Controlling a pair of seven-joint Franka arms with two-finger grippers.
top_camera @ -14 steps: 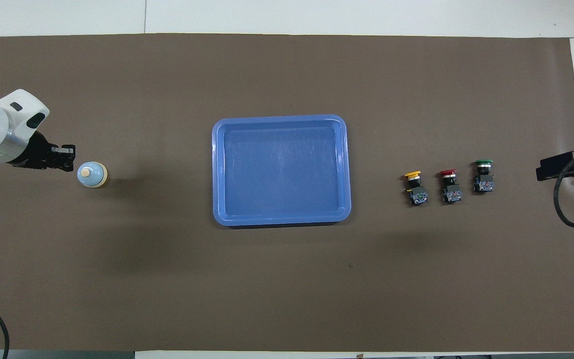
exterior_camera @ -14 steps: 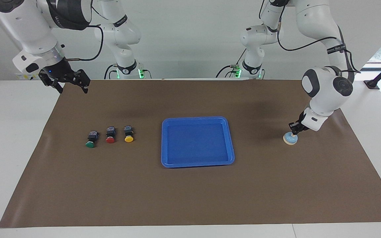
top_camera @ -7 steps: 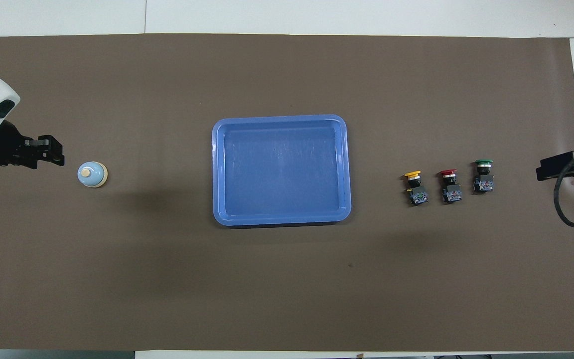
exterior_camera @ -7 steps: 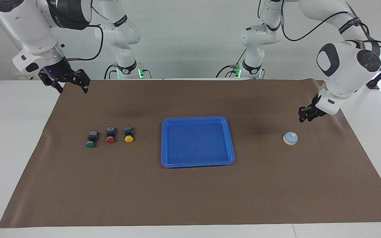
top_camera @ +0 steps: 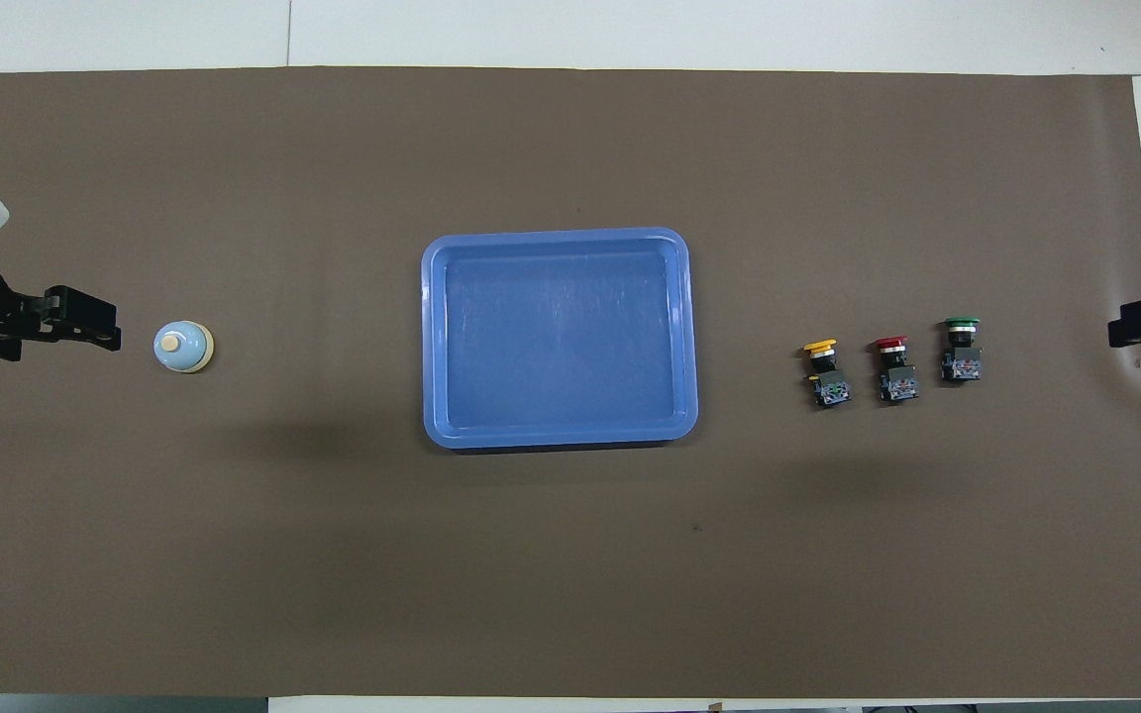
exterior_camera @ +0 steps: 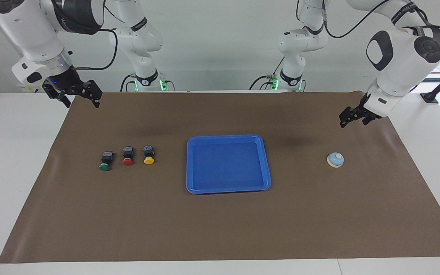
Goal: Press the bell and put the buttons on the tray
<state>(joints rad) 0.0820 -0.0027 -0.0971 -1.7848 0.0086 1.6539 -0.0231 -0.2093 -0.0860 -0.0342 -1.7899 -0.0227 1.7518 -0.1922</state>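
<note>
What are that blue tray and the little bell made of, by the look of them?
The tray looks like moulded plastic: one even bright blue, rounded corners, faint sheen. The bell has a smooth pale blue dome, probably painted metal or plastic, on a cream base ring; the look does not settle which.

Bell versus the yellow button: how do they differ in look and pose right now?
The bell stands upright on the mat, a light blue dome on a cream ring; the yellow button lies tipped over, its black body nearer to the robots than its cap. The bell sits alone toward the left arm's end; the yellow button lies in a row beside the red button, toward the right arm's end. Both rest outside the tray, untouched.
</note>
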